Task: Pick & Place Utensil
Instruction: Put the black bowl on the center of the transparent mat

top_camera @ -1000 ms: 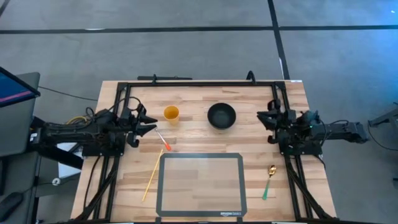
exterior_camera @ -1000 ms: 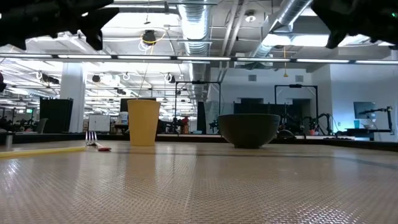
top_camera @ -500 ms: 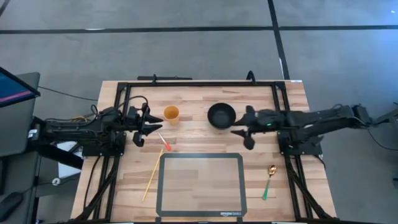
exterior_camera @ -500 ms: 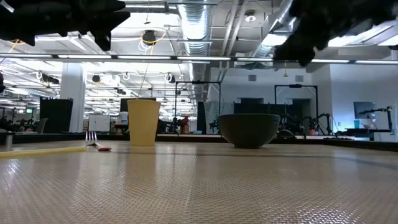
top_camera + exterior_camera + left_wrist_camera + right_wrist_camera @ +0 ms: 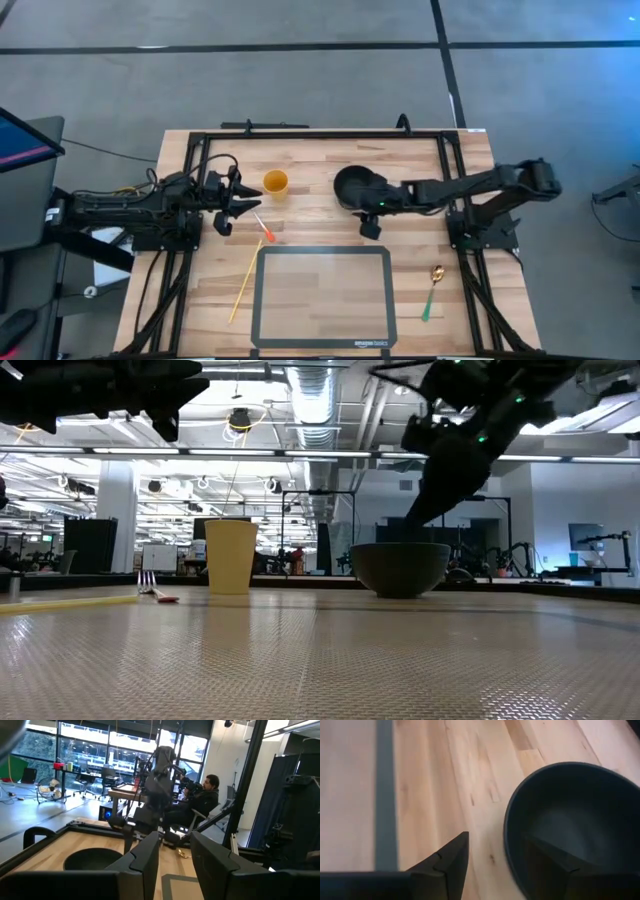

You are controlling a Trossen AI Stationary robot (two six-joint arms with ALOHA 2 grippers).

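While right gripper (image 5: 366, 217) open, bowl (image 5: 570, 825) partly cropped.

The right arm stretches far across the counter, its gripper (image 5: 366, 212) open-jawed. The left gripper (image 5: 229, 198) hovers, jaws parted.

The right arm (image 5: 470, 185) lies stretched across the table's right half, its gripper (image 5: 366, 216) with fingers apart just beside the dark bowl (image 5: 352, 185), so the bowl's near rim and the strip between bowl and mat (image 5: 322, 296) are occupied. The left gripper (image 5: 236, 200), fingers apart, hangs above the table close to the orange cup (image 5: 275, 182) and the red-handled fork (image 5: 263, 227), leaving only a narrow gap there, with the yellow stick (image 5: 245, 282) lying slantwise along the mat's left edge. The mat's surface is unobstructed, as is the wood around the gold and green spoon (image 5: 432, 290) at the right.
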